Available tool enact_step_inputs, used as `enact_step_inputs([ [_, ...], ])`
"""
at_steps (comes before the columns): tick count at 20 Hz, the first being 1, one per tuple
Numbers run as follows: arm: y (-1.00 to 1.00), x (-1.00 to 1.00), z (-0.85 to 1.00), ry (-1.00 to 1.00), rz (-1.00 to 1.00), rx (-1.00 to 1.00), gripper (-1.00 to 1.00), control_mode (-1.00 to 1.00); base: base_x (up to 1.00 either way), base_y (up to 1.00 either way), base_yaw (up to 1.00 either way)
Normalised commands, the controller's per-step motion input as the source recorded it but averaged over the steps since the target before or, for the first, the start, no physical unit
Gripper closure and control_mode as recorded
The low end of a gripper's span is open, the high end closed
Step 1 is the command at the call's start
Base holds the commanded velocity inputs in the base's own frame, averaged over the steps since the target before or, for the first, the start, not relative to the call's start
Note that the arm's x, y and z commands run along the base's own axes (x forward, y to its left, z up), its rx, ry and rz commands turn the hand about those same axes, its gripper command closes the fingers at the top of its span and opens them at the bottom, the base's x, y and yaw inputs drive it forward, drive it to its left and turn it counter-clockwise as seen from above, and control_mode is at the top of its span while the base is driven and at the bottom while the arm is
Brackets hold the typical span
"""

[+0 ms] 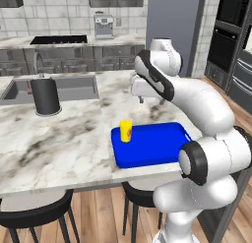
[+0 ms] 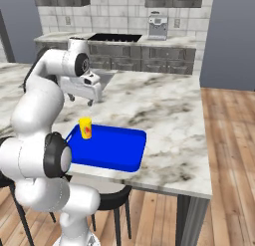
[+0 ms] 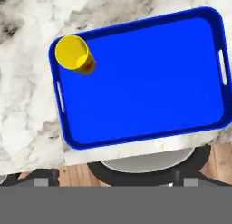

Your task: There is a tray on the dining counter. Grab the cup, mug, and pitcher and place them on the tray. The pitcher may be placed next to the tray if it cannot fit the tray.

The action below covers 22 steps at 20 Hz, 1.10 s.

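Hand view looks straight down on the blue tray (image 3: 145, 87), which lies on the marble desk (image 3: 27, 105) at its near edge. The yellow cup (image 3: 74, 54) stands upright inside the tray, tucked into the corner at about 10 o'clock, just beside the rim. A red-orange mark shows on its side. A slot handle is cut into each short end of the tray. Below the desk edge, at 6 o'clock, a round stool seat (image 3: 145, 162) sits over wooden floor.

From the left base view, the tray (image 1: 162, 148) sits at the front of the desk (image 1: 54, 138), with the cup (image 1: 126, 131) in its far left corner. The hand (image 1: 142, 100) hangs above the desk beyond the tray, well clear of the cup, holding nothing; its fingers stand wide apart. A black canister (image 1: 45, 95) stands at 10 o'clock from the tray, just in front of the sink (image 1: 74, 87). Two black stools (image 1: 34, 212) are tucked under the desk's front edge.

From the right base view, the hand (image 2: 82, 99) hovers at 12 o'clock from the cup (image 2: 85, 128), apart from it, and the tray (image 2: 114, 148) lies close to the desk (image 2: 169, 115) edge.
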Motion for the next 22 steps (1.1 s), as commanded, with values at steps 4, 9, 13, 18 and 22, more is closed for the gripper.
enact_step_inputs([
  [4,-0.32,-0.56,0.65,-0.17,0.21,0.0,-1.0,-1.0,0.0,0.0,0.0],
  [9,-0.53,-0.78,0.45,-0.19,0.21,0.0,-1.0,-1.0,0.0,0.0,0.0],
  [13,-0.63,-0.95,0.04,-0.15,0.21,0.0,-1.0,-1.0,0.0,0.0,0.0],
  [18,-0.1,-0.79,0.0,-0.07,0.1,0.0,-1.0,-1.0,0.0,0.0,0.0],
  [22,0.19,-0.75,0.02,0.0,0.01,0.0,-1.0,-1.0,0.0,0.0,0.0],
])
